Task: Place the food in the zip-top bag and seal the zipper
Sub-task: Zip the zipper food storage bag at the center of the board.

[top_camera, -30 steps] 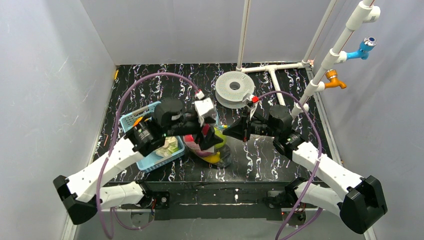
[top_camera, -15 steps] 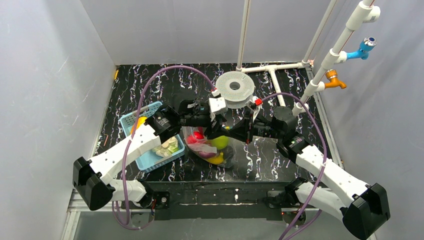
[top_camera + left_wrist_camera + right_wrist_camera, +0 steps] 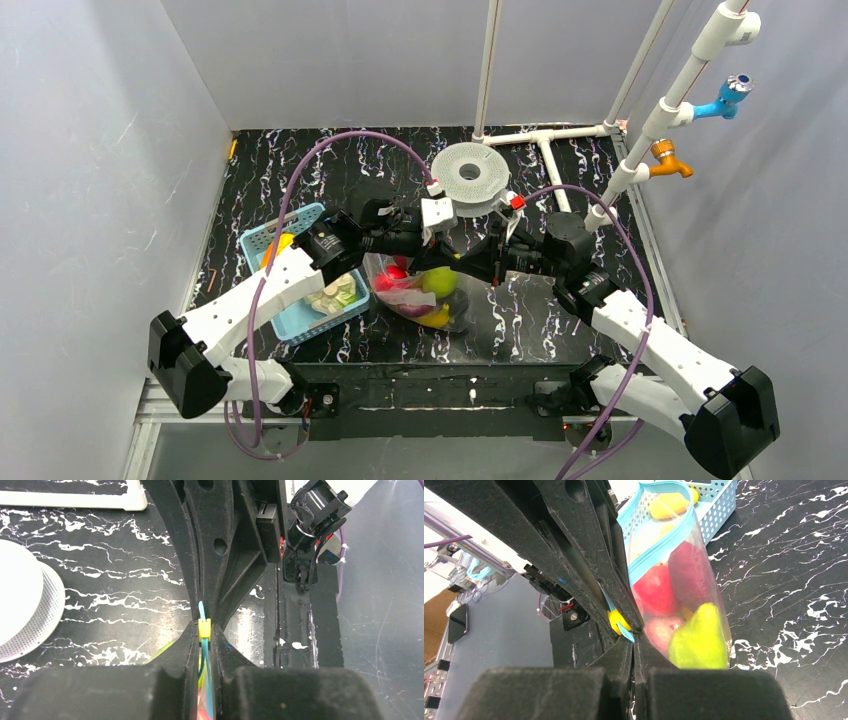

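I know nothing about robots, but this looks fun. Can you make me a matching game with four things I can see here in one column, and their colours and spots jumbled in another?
Things:
1. bag
2. basket
3. reel
4. lower tap

Descriptions:
A. white, at the back
B. orange, up on the right
C. blue, left of the middle
D. clear, fruit inside

Pairs: 1-D, 2-C, 3-A, 4-B.
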You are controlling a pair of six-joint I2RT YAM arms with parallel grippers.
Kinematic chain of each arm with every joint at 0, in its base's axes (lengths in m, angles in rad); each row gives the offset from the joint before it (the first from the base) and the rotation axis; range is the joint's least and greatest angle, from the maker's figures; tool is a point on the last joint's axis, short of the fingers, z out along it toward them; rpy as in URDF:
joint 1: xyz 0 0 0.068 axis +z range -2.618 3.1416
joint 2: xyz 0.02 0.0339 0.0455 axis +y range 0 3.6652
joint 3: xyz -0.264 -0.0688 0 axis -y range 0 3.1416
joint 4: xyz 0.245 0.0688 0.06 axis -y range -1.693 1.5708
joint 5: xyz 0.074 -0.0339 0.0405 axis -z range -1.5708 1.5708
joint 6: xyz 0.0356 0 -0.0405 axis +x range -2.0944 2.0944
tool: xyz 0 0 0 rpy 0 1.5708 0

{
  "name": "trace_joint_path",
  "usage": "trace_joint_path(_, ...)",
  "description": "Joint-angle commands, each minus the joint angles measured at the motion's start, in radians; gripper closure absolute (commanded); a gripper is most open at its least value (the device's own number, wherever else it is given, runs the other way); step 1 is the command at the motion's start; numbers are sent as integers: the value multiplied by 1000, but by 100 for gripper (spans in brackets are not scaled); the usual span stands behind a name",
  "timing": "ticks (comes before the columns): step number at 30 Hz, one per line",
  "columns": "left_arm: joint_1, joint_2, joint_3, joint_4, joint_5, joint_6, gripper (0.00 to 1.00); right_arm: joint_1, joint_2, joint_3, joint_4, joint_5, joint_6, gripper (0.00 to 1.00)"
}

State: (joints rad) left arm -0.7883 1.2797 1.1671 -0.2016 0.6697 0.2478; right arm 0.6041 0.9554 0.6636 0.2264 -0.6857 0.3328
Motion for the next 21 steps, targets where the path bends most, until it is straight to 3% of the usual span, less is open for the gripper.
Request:
trace_joint_path(1, 0, -38, 7, -5, -2, 5, 100, -1, -2, 22, 11, 12, -7, 99)
trace_joint_path(11, 1, -65, -9, -35, -167, 15, 100, -1, -72, -26, 1, 198, 59, 99)
trace_joint_path(21, 4, -131, -70, -75, -318, 44, 100, 0, -188, -42, -130, 556, 121, 99)
